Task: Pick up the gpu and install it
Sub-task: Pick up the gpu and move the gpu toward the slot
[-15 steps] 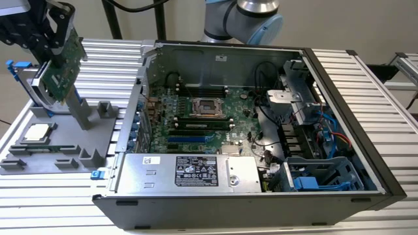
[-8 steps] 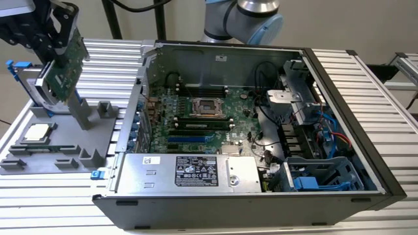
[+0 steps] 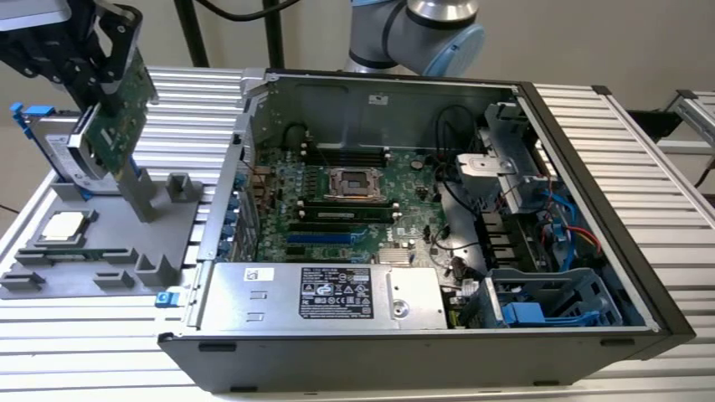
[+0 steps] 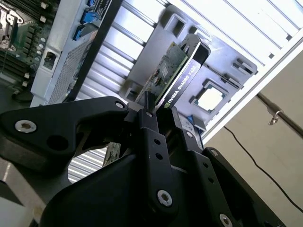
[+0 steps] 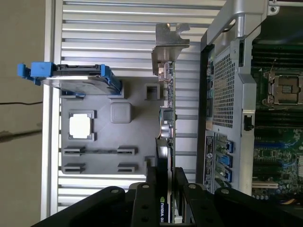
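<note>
Holding the gpu (image 3: 115, 117) in my gripper (image 3: 103, 46), fingers (image 4: 150, 124) closed on the card's upper edge from both faces. Both wrist views confirmed the pinch, with the board sandwiched between the pads and no visible gap.

Card position: hung tilted at the exterior view's left, over the gray tray (image 3: 67, 285), well apart from the computer case (image 3: 391, 352). Silver bracket (image 5: 169, 45) was at the end away from my gripper, out to the side and level with the card. It looked clear of the tray's slot blocks, but I couldn't confirm a gap from these angles.

Other items on the tray were untouched: hard drive (image 3: 54, 142) with blue rails stood on edge just beside the card, and the processor chip (image 3: 62, 226) lay flat in its pocket.

Progress, my read:
- Pick: done or nearly so. Grip was solid and the card was up off its rest.
- Install: not done. Case sat open on the surface (image 3: 625, 151), motherboard (image 3: 335, 197) exposed, and the expansion slots (image 3: 324, 238) appeared bare.
- Card wasn't over the case and wasn't lined up with any slot.

Call it roughly a third complete.
</note>
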`<state>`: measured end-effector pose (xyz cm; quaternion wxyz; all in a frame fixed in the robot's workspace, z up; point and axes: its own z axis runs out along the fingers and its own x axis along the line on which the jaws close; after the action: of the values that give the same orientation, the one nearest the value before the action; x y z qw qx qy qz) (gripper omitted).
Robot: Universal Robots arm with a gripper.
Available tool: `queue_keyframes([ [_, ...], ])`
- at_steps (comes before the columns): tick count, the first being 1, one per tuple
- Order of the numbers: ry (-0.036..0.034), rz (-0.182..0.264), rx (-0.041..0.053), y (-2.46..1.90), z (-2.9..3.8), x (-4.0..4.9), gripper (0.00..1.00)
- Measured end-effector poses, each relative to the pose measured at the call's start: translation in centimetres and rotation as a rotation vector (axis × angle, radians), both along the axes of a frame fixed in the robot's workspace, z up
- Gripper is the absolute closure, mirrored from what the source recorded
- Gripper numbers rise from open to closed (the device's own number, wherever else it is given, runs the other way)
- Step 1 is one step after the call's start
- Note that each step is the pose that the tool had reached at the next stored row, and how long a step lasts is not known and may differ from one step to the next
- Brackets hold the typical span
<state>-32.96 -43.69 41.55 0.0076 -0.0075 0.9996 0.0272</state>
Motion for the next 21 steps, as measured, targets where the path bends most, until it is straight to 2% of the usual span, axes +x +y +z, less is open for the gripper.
queue_keyframes([
  [8, -0.0001, 0.0, 0.0, 0.0, 0.0, 0.21, 1.0],
  [21, 0.0, 0.0, 0.0, 0.0, 0.0, 1.14, 1.0],
])
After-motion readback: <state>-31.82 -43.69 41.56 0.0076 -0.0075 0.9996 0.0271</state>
